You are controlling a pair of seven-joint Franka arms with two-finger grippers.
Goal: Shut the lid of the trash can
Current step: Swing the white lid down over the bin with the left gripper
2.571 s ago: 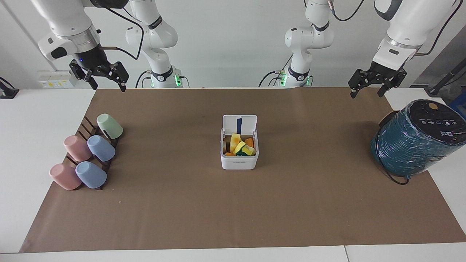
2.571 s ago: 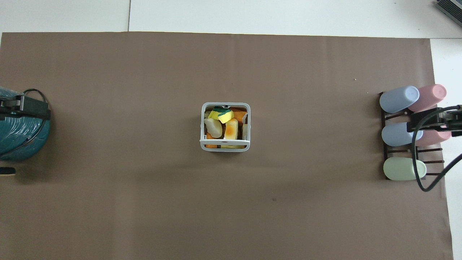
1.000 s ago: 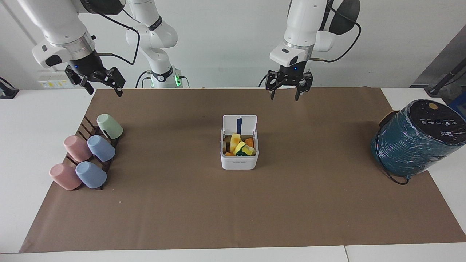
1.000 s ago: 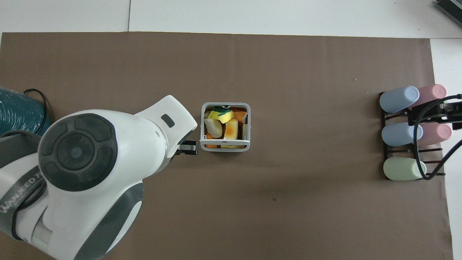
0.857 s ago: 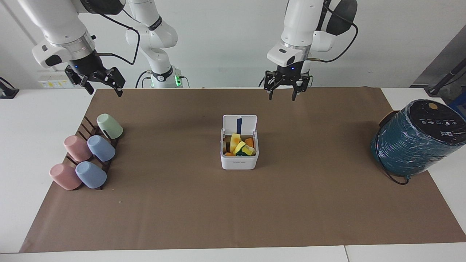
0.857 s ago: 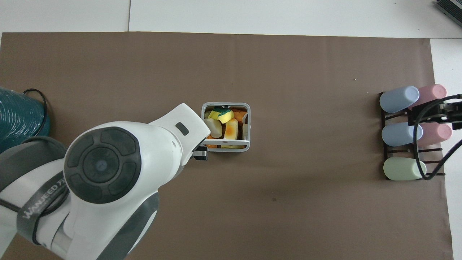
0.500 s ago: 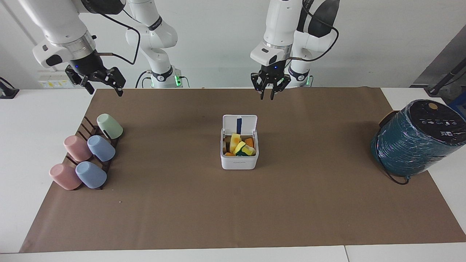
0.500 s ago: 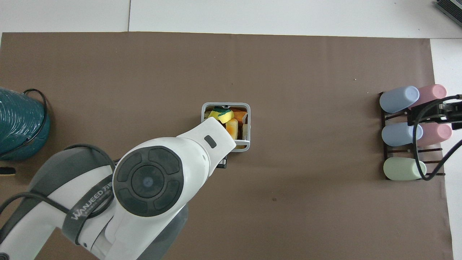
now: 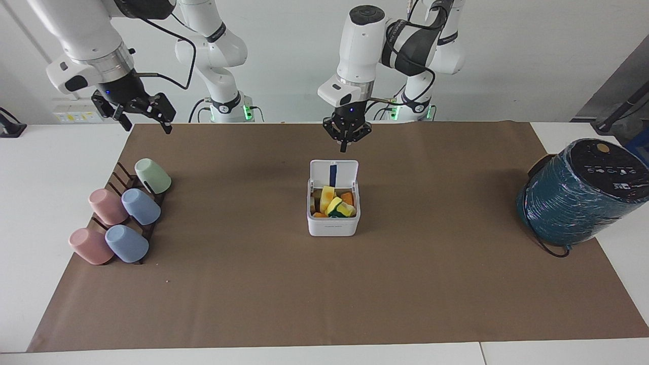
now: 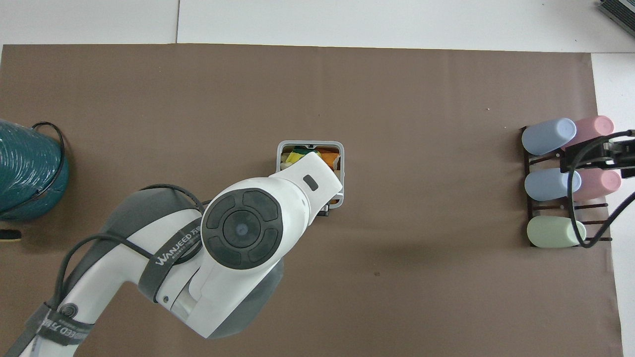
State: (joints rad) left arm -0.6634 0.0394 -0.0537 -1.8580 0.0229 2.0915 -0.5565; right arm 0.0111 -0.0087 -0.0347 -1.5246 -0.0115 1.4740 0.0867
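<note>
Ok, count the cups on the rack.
5, all on the rack at the right arm's end: green cup nearest the robots, then pink and blue, then pink and blue.

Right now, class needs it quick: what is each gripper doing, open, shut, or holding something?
Left gripper: shut, holding nothing, above the raised lid of the trash can.
Right gripper: open, empty, waiting over the table's edge near the cup rack.

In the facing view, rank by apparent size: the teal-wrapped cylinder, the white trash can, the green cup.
1. Large teal-wrapped cylinder, clearly largest.
2. Small white cube-shaped plastic trash can, its hinged lid standing open.
3. Pale green plastic cup on the dark rack, smallest.
</note>
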